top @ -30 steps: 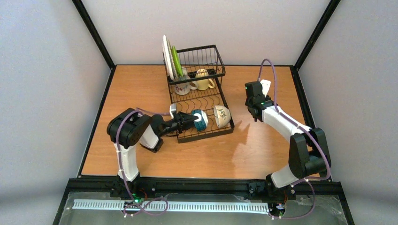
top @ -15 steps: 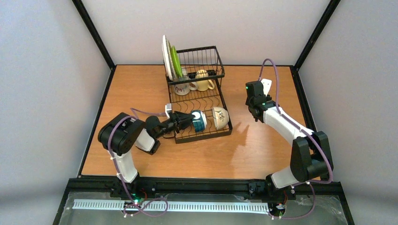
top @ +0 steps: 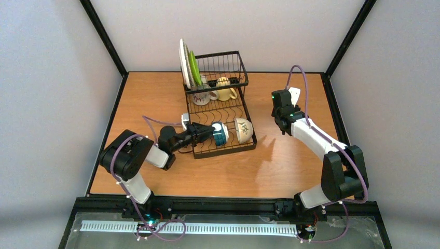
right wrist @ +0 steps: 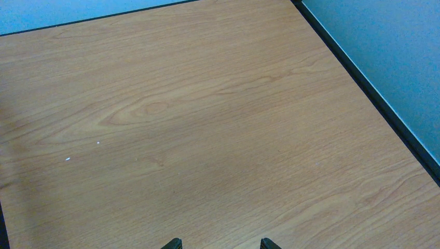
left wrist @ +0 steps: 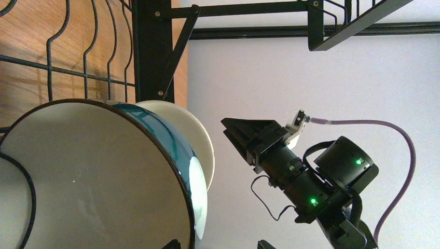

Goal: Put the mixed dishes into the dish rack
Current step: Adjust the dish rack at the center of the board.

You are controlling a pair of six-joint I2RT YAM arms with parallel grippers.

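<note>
On wooden table (top: 150, 98), left gripper (top: 208, 131) gapes, apparently beside teal bowl (top: 220, 134).

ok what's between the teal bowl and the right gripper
The white patterned bowl, standing on edge in the dish rack beside the teal bowl; beyond it, only bare table up to the right gripper. The top view shows this.

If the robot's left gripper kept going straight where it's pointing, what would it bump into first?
The teal bowl. The left gripper points right at it, where it sits on its side in the dish rack. The wrist view shows the bowl very close ahead, though exactly how close is hard to judge.
</note>
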